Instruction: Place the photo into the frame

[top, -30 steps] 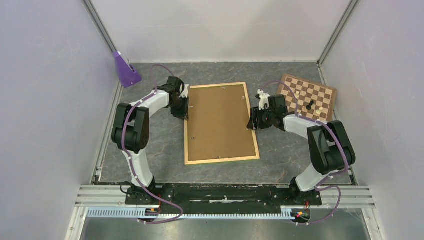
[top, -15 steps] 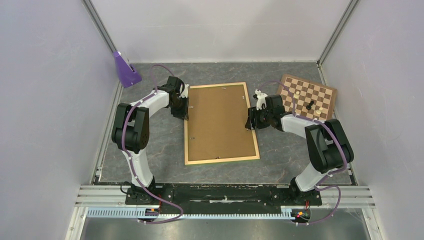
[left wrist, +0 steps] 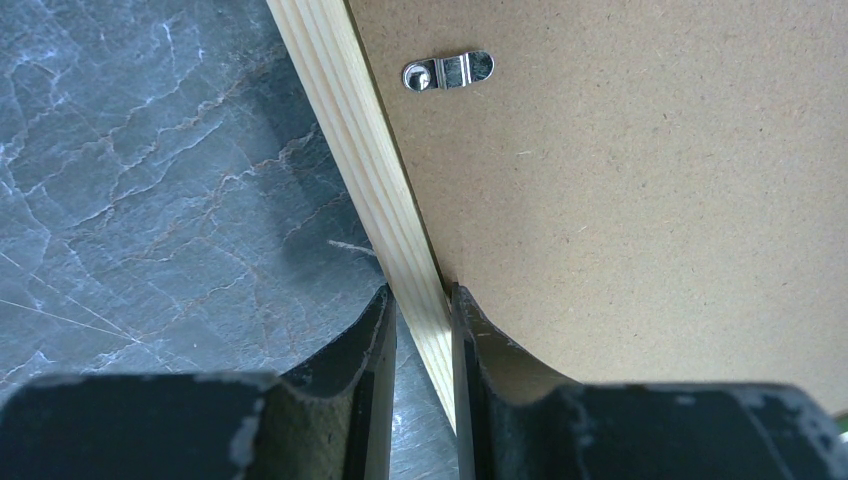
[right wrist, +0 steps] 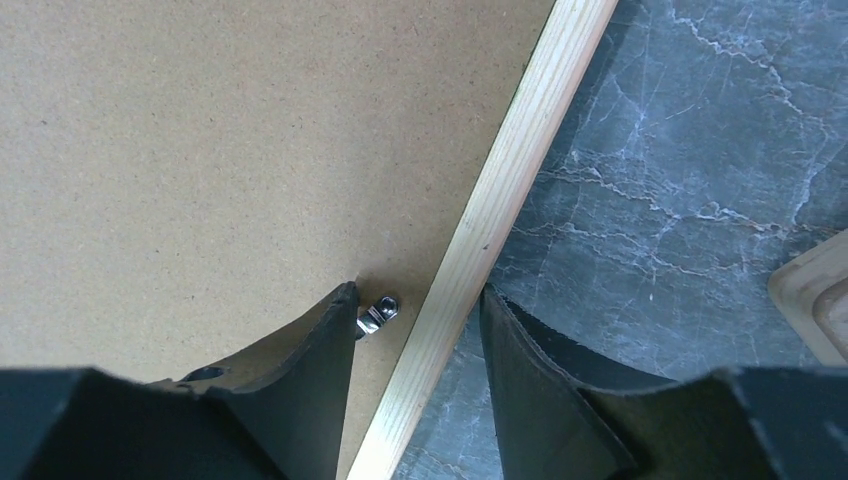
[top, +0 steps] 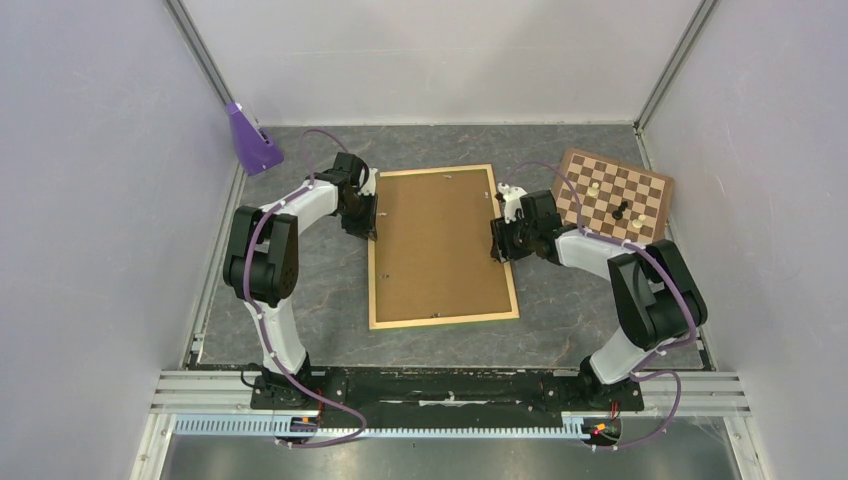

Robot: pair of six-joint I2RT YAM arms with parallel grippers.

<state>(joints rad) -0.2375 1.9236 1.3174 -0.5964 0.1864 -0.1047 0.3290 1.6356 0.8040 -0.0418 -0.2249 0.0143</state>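
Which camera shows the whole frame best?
The top external view: there the frame lies whole, with its back face up. The left wrist view shows only a stretch of rail pinched in the left claw. The right wrist view shows a stretch of rail inside the open right claw.

Bright, even, diffuse light; faint soft shadows; glint on the metal clip [left wrist: 447,71]; sharp focus.

Thin pale-wood picture frame [top: 374,270] lies back up, so its front face is hidden vs the table. Flat brown hardboard panel [top: 440,245] covers everything inside the rails. Small metal clip [right wrist: 382,310] sits half behind one finger [right wrist: 325,350] of my right gripper [right wrist: 418,290]. Brown-and-cream chessboard [right wrist: 815,300]: only a corner shows in right wrist view, rest cut off. Its pieces [top: 620,210] are too small to ID from top.
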